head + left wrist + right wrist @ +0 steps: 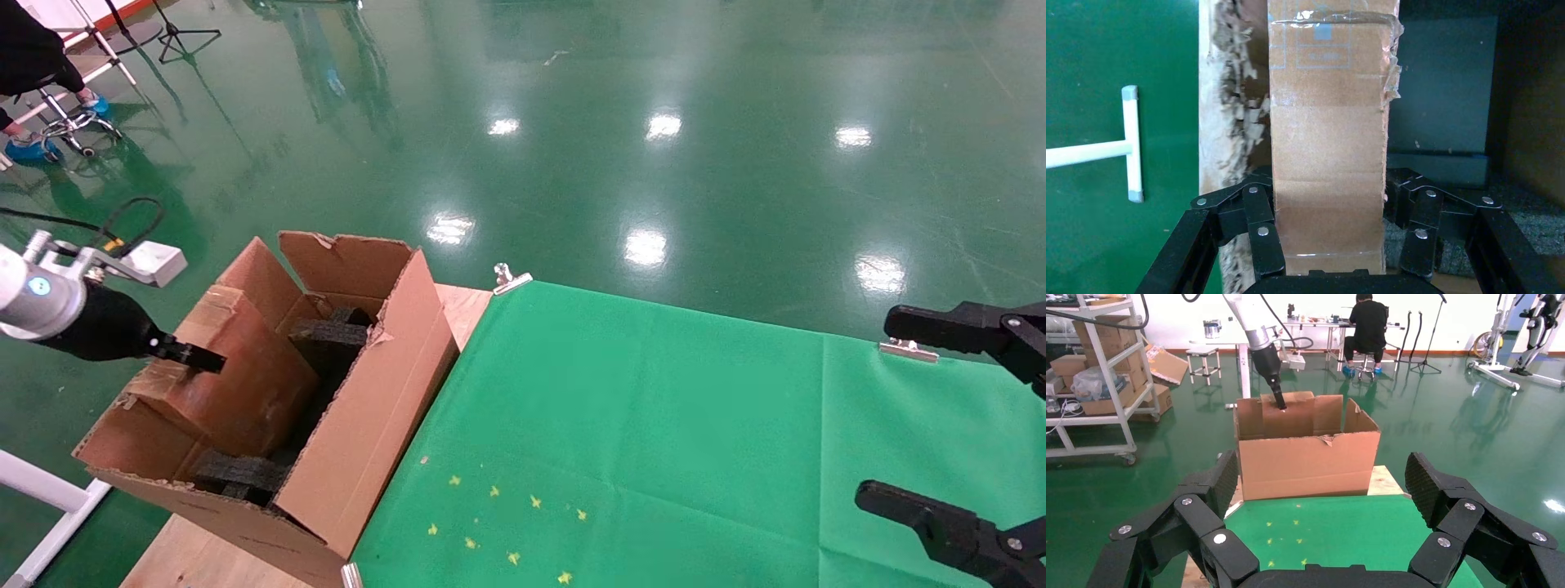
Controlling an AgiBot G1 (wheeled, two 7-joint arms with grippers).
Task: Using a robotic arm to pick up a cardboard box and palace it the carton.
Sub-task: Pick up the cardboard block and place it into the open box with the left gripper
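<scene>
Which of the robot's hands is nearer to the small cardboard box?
The left. The left hand is shut on the cardboard box, holding it inside the carton. The right hand hangs open over the green cloth, well away from it.

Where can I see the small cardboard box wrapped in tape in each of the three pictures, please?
Head view: the cardboard box stands inside the carton, at the left, with the left gripper on its top.
Left wrist view: it fills the centre, between the closed fingers.
Right wrist view: far off, its top rises above the carton's front wall.
Shared landmark: the carton's ragged edge.
</scene>
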